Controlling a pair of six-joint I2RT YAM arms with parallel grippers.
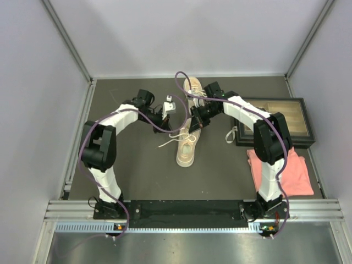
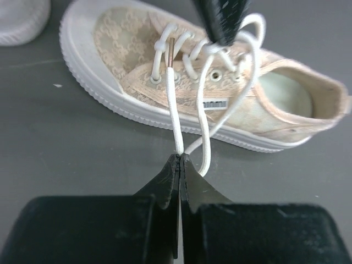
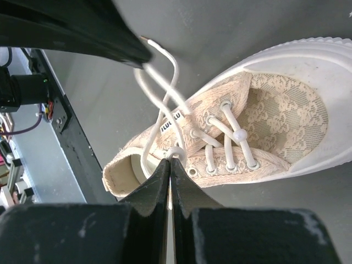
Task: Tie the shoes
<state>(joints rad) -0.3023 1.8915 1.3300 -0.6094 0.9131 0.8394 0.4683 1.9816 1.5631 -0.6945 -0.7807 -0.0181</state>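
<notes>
Looking at the left wrist view, the left pincer (image 2: 180, 159) is seen fully closed on the free strand (image 2: 174, 110) of the near shoe (image 2: 137, 49). That strand runs straight up the frame to its brown aglet (image 2: 172, 49), which lies over the eyelets.

The right pincer (image 3: 169, 160) is likewise closed, nipping the second strand (image 3: 175, 150) right at the tongue, by the top eyelets. A slack loop is trailed from there toward the upper left of that view.

Key relation: in the top view the near shoe's long axis runs approx. up-down at frame centre, heel opening toward the bottom edge and toe toward the top. The pincers are set on opp. sides of it, left pincer at frame left and right pincer at frame right, both about level w/ the eyelets and very close to each other. Both arms are about equally near.

A crossing of the strands is judged to be the next need, so the tips must be passed w/o clashing; little room is left betw. them.

The far shoe (image 1: 194, 88) is parked just above, near the back wall. A dark box (image 1: 278, 118) and pink cloth (image 1: 283, 170) sit close together at frame right. More open table (image 1: 137, 176) is offered at lower left.
</notes>
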